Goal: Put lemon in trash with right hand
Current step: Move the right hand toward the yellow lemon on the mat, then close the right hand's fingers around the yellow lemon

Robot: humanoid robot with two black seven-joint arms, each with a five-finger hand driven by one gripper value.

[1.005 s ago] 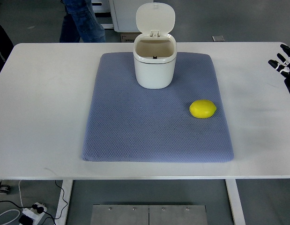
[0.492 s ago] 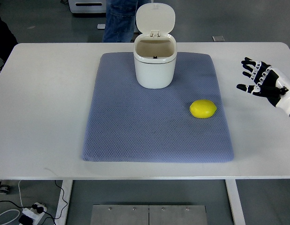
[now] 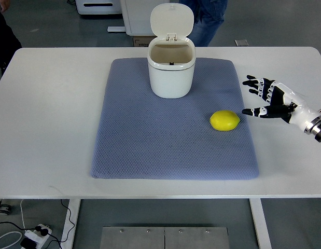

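Note:
A yellow lemon (image 3: 224, 120) lies on the right part of a blue-grey mat (image 3: 150, 140). A white trash bin (image 3: 171, 70) stands at the mat's far middle with its lid flipped up and its inside showing. My right hand (image 3: 257, 96) comes in from the right edge and hovers just right of the lemon, at the mat's right border. Its fingers are spread and hold nothing. A small gap separates the thumb tip from the lemon. The left arm does not show.
The mat lies on a white table (image 3: 51, 114). A person in jeans (image 3: 208, 19) stands beyond the table's far edge. A dark figure shows at the far left corner. Cables and a power strip (image 3: 36, 234) lie on the floor below.
My right hand has moved left across the table from the right edge to just beside the lemon, fingers spread throughout. The person behind the table has walked to the right.

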